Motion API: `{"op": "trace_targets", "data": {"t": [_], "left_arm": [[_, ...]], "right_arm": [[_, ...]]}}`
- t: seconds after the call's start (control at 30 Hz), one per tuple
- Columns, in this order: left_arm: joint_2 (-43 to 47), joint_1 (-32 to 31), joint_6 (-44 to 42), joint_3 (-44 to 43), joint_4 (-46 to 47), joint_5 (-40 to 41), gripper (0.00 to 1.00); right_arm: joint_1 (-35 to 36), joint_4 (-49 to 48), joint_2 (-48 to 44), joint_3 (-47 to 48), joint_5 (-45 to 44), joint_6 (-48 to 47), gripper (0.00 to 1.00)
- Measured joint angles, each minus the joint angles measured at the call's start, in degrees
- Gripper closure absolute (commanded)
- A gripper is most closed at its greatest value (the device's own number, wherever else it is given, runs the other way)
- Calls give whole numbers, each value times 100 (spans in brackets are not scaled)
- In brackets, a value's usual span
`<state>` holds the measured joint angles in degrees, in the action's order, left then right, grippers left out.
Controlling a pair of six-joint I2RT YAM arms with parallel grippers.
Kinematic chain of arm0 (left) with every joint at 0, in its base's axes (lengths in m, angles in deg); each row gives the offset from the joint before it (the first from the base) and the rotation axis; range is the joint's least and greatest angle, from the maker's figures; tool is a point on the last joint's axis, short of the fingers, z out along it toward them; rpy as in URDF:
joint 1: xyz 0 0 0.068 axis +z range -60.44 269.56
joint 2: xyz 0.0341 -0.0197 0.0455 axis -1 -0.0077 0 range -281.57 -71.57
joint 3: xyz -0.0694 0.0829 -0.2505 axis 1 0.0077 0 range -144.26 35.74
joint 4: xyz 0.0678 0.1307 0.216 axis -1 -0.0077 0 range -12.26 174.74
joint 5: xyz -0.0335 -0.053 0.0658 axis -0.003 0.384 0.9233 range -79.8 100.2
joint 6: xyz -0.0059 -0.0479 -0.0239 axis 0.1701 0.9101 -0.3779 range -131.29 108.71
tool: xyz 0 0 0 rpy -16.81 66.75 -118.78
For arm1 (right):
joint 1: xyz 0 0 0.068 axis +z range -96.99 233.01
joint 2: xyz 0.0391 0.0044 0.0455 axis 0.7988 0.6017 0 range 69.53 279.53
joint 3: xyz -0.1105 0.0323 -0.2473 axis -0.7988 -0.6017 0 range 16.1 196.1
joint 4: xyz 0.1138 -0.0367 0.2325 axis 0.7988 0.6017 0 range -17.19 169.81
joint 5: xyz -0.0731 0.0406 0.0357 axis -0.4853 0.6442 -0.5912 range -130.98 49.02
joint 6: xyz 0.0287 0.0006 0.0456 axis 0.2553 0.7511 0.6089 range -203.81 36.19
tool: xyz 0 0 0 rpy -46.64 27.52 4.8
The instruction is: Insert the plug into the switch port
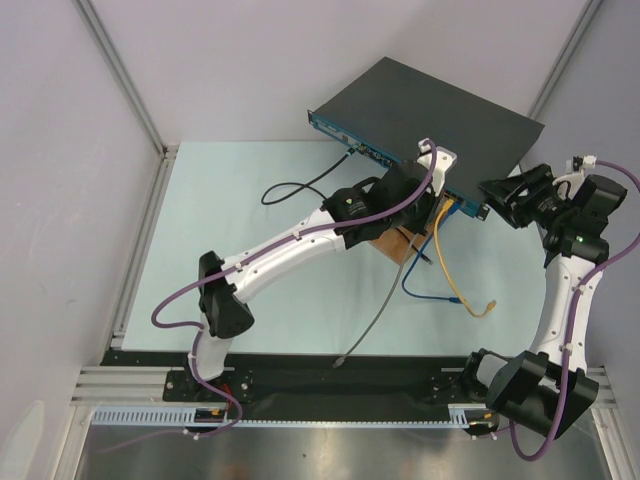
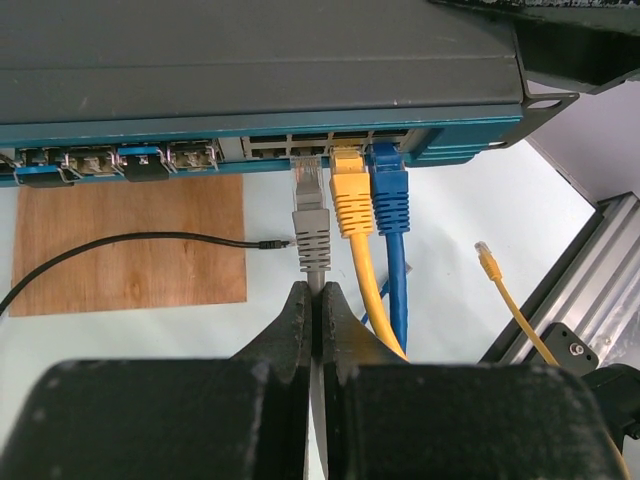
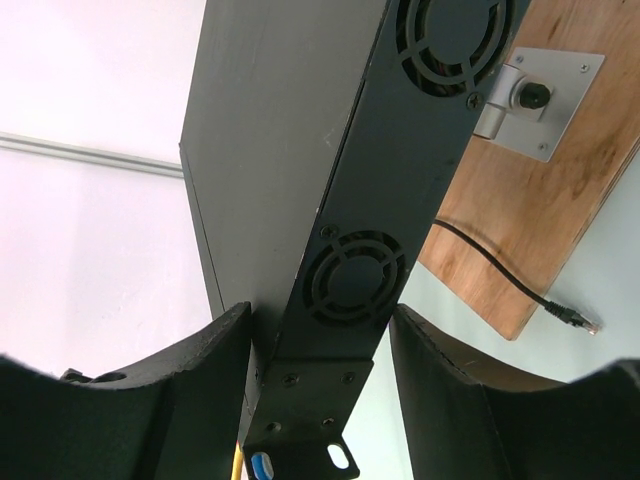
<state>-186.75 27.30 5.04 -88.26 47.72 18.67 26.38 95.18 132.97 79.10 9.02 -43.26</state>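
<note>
Pushing the grey plug (image 2: 310, 215) home calls for a straight drive along its own line into the port. Its nose should stay square to the teal front of the switch (image 2: 250, 60) and clear of the yellow plug (image 2: 349, 195) seated just beside it; a sideways lean would likely jam it at the mouth.

The left fingers (image 2: 288, 325) are pressed fully together on the grey cable (image 2: 317, 279) just behind the plug. The plug's nose is at the port mouth; how deep, I cannot tell.

The right fingers (image 3: 200, 380) stand apart astride the switch's fan-vented end, and contact is unclear. Bracing there should stop the switch sliding back.

Past the yellow plug sits a blue plug (image 2: 389, 190), and a wooden board (image 2: 130, 240) shows under the switch front, on the desk (image 1: 230, 200).
</note>
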Motion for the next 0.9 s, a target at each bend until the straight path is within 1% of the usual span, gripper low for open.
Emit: {"op": "trace_targets", "data": {"t": [0.1,0.33,0.43,0.57,0.73,0.9], "left_arm": [[0,0,-33,-20,-9,28,100],[0,0,-101,-39,-15,46,100],[0,0,-144,-103,-35,44,100],[0,0,-160,-164,-42,39,100],[0,0,-181,-168,-44,35,100],[0,0,-181,-168,-42,15,99]], "right_arm": [[2,0,0,-2,-4,0,49],[2,-37,-2,-35,2,42,49],[4,-42,-2,-39,2,44,46],[4,-42,-2,-42,2,46,38],[20,-98,-2,-59,4,39,37],[68,-153,-2,-98,4,31,33]]}}
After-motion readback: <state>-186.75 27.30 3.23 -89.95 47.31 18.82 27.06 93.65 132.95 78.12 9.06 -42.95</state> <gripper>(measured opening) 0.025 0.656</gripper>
